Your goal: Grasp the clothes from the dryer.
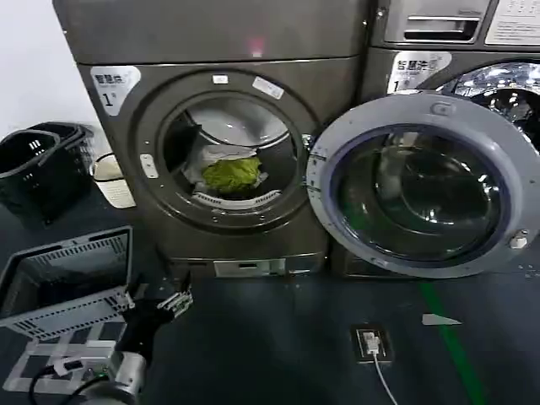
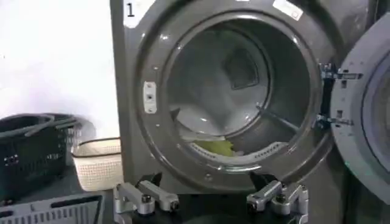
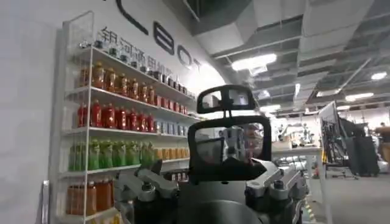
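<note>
Your left hand (image 1: pixel 173 301) hangs low in front of the dryer (image 1: pixel 228 126), fingers spread wide with nothing between them. The clothes (image 1: pixel 230 173) lie inside the drum, just behind the lip of the open porthole. Your right hand (image 3: pixel 210 192) faces a shelf of bottles (image 3: pixel 116 122), also open and holding nothing.

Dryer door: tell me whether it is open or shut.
Open. The door is swung wide to the right of the dryer, leaving the porthole uncovered and the clothes visible in the drum.
</note>
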Tool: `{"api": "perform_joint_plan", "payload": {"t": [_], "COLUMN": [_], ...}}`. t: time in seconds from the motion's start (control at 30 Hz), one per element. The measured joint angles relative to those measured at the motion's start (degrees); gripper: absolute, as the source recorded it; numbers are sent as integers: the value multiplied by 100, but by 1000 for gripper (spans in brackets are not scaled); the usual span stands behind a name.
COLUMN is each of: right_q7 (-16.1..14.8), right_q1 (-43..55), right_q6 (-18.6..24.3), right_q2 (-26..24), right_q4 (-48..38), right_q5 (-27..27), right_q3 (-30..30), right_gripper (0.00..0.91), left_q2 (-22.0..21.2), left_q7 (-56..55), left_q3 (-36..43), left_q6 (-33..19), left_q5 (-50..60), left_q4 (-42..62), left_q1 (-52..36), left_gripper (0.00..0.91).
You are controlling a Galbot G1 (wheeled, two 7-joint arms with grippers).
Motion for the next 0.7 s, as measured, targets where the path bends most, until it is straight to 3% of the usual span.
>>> {"api": "perform_joint_plan", "payload": {"t": [0.7], "right_q7": [-51], "right_q1": [-33], "right_q6": [274], "right_q2": [56], "right_q4": [6], "right_q5": [16], "right_q3": [14], "right_gripper": [907], "left_q2": [17], "left_q7": [55], "left_q3": [87], "left_q6": [-69], "left_q5": [124], "left_q4": [-163], "left_q1": [87], "left_gripper": [907]}}
